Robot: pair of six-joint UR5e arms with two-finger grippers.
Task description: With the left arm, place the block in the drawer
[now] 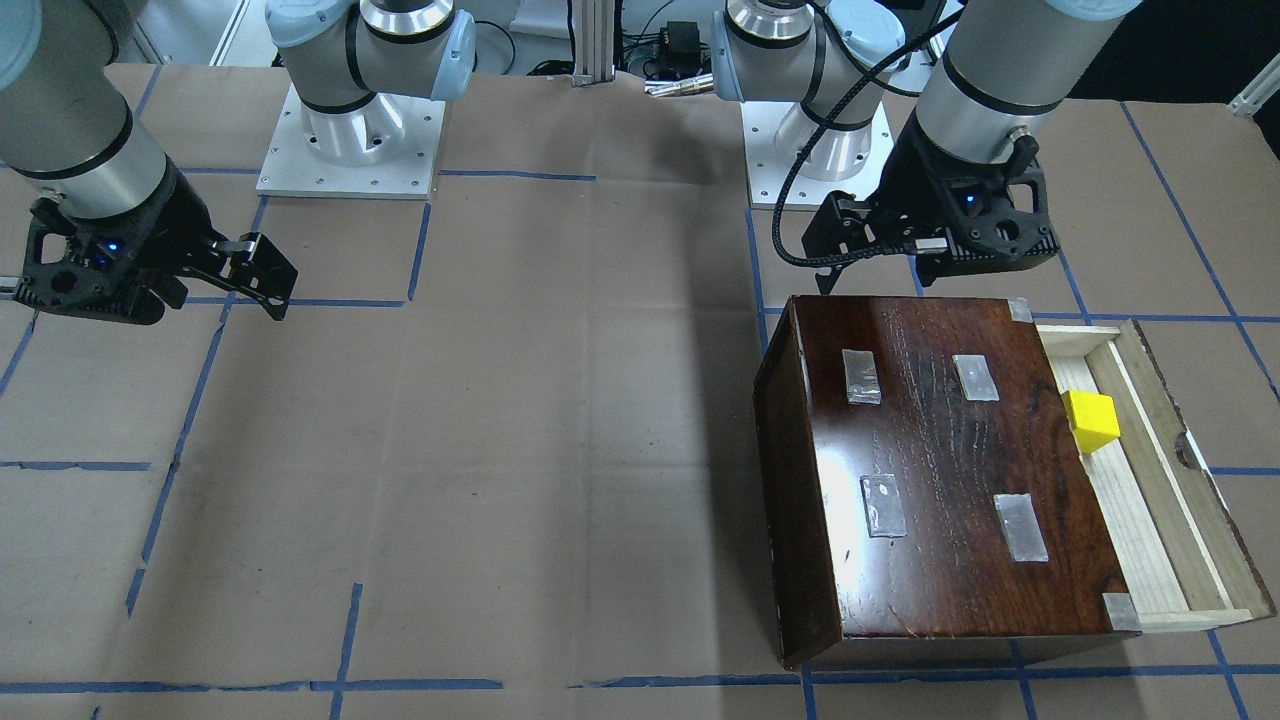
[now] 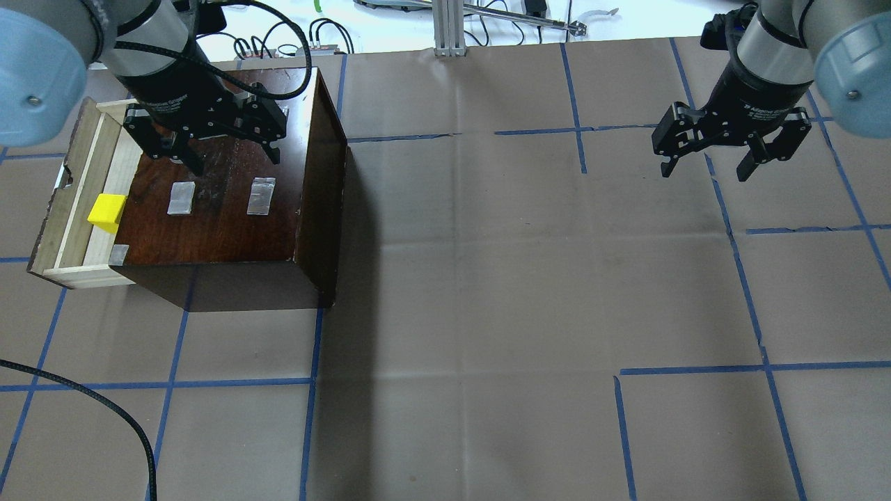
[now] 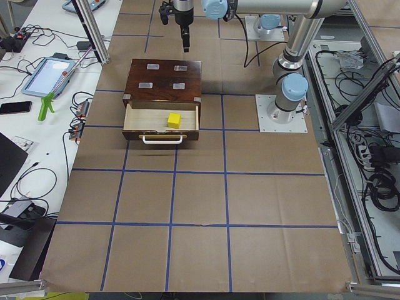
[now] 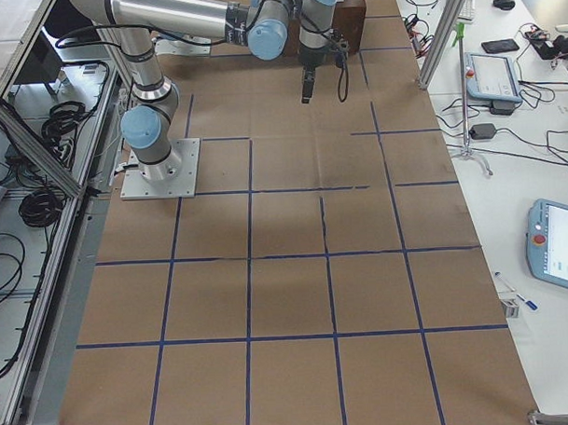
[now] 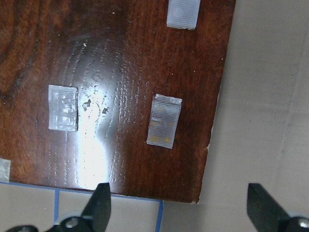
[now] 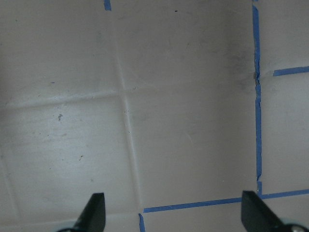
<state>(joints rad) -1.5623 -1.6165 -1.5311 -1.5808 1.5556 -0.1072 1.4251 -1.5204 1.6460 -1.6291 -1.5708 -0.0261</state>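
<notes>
The yellow block [image 1: 1092, 421] lies in the open drawer [image 1: 1180, 500] of the dark-brown box [image 1: 940, 470]. It also shows in the overhead view [image 2: 106, 212] and the exterior left view [image 3: 174, 120]. The drawer [image 2: 69, 202] is pulled out from the box [image 2: 223, 209]. My left gripper [image 2: 235, 161] is open and empty, hovering above the box's tape-patched top, apart from the block. Its wrist view shows the box top [image 5: 120, 72] between the spread fingertips [image 5: 101, 203]. My right gripper [image 2: 705, 170] is open and empty above the bare table, far from the box.
Brown paper with blue tape lines [image 2: 578, 130] covers the table. The two arm bases [image 1: 350, 140] stand at the robot's side. A black cable [image 2: 104, 410] hangs in the air from the left arm. Tablets and cables [image 3: 50, 75] sit beyond the table's edge.
</notes>
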